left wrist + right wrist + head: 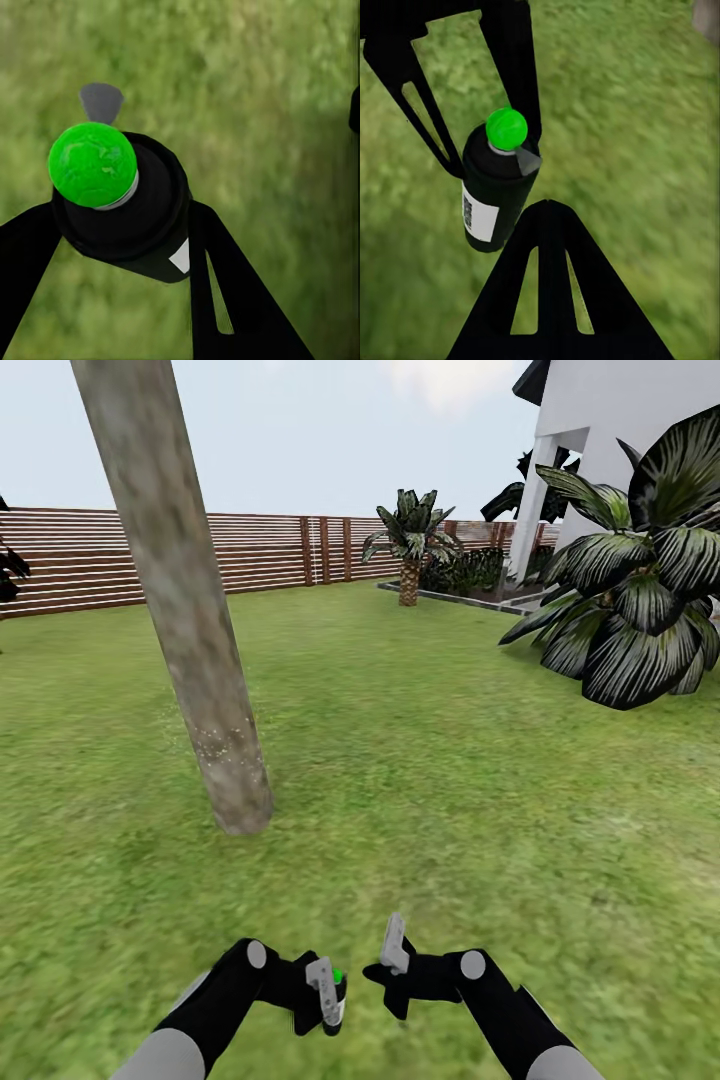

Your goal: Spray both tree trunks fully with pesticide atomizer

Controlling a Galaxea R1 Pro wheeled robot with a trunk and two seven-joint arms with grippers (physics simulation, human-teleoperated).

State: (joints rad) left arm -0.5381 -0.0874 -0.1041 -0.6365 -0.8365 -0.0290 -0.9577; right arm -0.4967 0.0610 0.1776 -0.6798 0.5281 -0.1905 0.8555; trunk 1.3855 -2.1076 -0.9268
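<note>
the left gripper (328, 992) is pinched on the pesticide atomizer (337, 990), low in the head view just in front of the robot, above the grass lawn (450, 780). in the left wrist view the two dark fingers (225, 300) press against the sides of the black bottle (127, 210), whose top is a bright green ball (93, 164) rather than red, with a small grey nozzle tab (100, 101) beyond it. the right wrist view looks across at the same bottle (495, 191): black body, green cap (506, 128), grey spout (528, 160), and a white label (478, 217) with dark print too small to read. the left claw's fingers (514, 67) bracket the bottle on both sides there. the right gripper (392, 960) sits just beside the left one, holding nothing; a pale grey bracket on its wrist sticks up, and its jaws are closed, since the right wrist view shows its two fingers together in a triangle. a thick mottled grey-tan tree trunk (185, 610) rises from the lawn ahead and to the left, leaning in the head view, with pale specks low on its bark. behind it runs the brown slat fence (250, 555); a small palm (410, 545), a large dark-leaved plant (640, 580) and a white building (600, 430) stand to the right.
</note>
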